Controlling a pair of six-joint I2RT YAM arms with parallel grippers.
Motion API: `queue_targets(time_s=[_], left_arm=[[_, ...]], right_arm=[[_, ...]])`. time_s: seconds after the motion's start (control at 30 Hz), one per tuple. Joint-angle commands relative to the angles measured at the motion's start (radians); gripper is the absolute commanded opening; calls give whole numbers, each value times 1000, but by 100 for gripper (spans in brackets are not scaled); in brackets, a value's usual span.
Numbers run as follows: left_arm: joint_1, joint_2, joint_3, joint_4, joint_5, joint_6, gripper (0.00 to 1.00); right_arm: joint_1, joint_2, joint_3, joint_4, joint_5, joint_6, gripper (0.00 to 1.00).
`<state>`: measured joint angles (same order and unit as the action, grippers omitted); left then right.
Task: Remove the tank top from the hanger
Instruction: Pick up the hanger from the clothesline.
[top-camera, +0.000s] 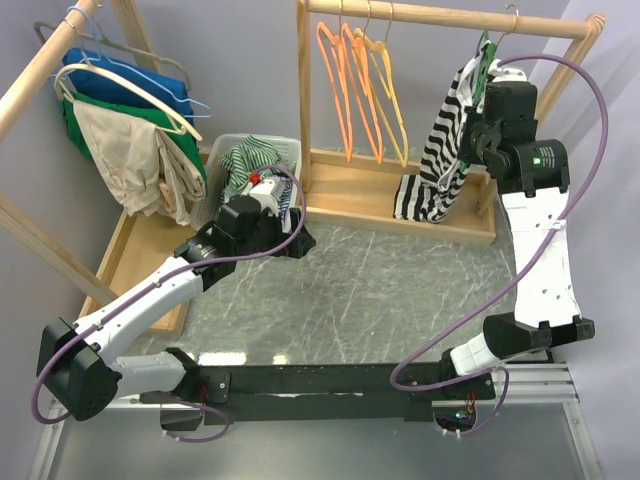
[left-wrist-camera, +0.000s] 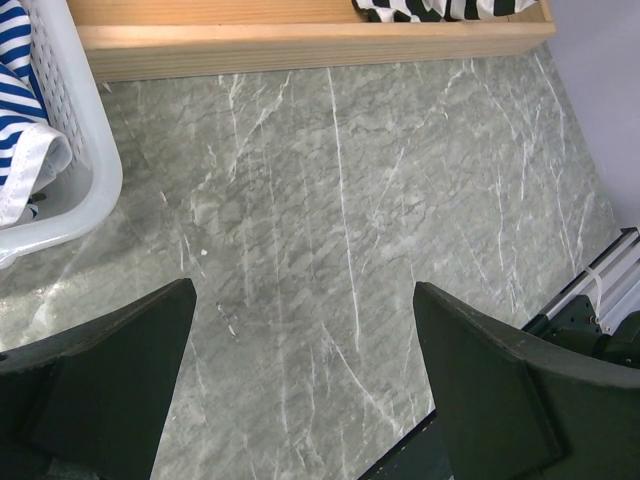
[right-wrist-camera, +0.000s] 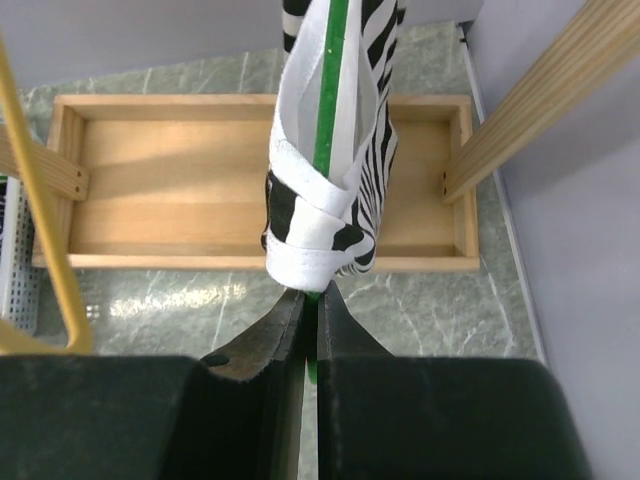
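A black-and-white zebra-striped tank top (top-camera: 443, 150) hangs on a green hanger (top-camera: 484, 62) at the right end of the wooden rack's top bar. In the right wrist view the top (right-wrist-camera: 335, 150) hangs over the green hanger (right-wrist-camera: 327, 110). My right gripper (right-wrist-camera: 312, 300) is shut on the green hanger's lower end, just under the top's white strap; it also shows in the top view (top-camera: 482, 130). My left gripper (left-wrist-camera: 305, 300) is open and empty, well above the marble table; it also shows in the top view (top-camera: 297, 238).
Several empty orange and yellow hangers (top-camera: 362, 85) hang on the same bar. The rack's wooden base tray (top-camera: 350, 195) lies below. A white laundry basket (top-camera: 225, 165) with striped clothes stands left of it. A second rack with clothes (top-camera: 120, 130) is at far left.
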<state>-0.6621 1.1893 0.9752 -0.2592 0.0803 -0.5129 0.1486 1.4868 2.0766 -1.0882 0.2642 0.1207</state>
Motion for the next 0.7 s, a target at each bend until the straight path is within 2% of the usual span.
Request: queue_targets(time_s=[0.0,0.33,0.5,0.67], left_arm=[[-4,-19,14,18,-27,-3,96],[-4,-49,0,29,-62,-18,96],[-4,-62,-10,29,-77,-24,96],[-2,-72,-6,26,-77,-26,96]], right_arm=[[22,12,138,68,23,-32,0],[55,-51,114,115,47,-39,0],[60,-23,187,94,46,-49,0],[104,-46,174,116,59,-62,0]])
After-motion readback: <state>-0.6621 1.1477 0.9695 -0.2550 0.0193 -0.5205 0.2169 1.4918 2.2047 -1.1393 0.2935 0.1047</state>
